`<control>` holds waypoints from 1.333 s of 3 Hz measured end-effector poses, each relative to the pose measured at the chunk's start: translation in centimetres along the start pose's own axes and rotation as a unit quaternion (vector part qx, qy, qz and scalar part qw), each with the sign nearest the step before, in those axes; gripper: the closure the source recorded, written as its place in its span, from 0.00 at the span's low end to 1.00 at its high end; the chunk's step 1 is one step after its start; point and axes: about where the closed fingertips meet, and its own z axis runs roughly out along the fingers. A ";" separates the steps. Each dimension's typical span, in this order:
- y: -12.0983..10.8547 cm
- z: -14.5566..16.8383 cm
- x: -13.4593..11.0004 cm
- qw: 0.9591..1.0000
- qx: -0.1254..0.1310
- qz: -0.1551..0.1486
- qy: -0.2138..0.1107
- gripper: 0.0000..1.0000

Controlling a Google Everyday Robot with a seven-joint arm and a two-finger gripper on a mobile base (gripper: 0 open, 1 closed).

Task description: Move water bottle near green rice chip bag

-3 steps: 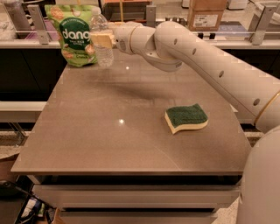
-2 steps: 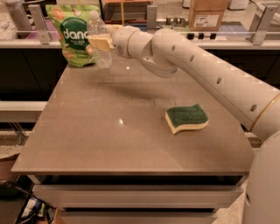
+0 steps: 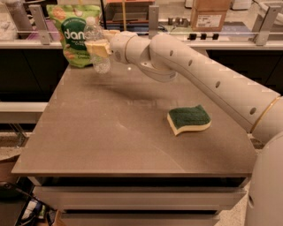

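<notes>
The green rice chip bag (image 3: 70, 33) stands upright at the far left corner of the brown table (image 3: 119, 132). The clear water bottle (image 3: 98, 46) with its white cap is upright right in front of the bag's right side, its base close to the tabletop. My gripper (image 3: 101, 45) reaches in from the right and is shut on the bottle around its middle, the tan fingers (image 3: 102, 47) on either side of it. Whether the bottle's base touches the table is unclear.
A green-and-yellow sponge (image 3: 189, 119) lies on the table's right side. My white arm (image 3: 199, 75) spans from the right edge to the far left. Behind the table runs a counter with rails (image 3: 152, 17) and a cardboard box (image 3: 210, 13).
My gripper and the bottle have shifted slightly left, staying beside the chip bag. The bag and the sponge have not moved.
</notes>
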 end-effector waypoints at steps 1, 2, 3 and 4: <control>0.3 -0.5 1.1 1.000 -0.006 0.004 0.019 1.00; 0.5 -0.7 2.2 0.999 -0.014 0.011 0.036 1.00; 0.6 -0.6 2.1 0.999 -0.015 0.012 0.036 0.84; 0.8 -0.5 2.1 0.999 -0.017 0.012 0.035 0.59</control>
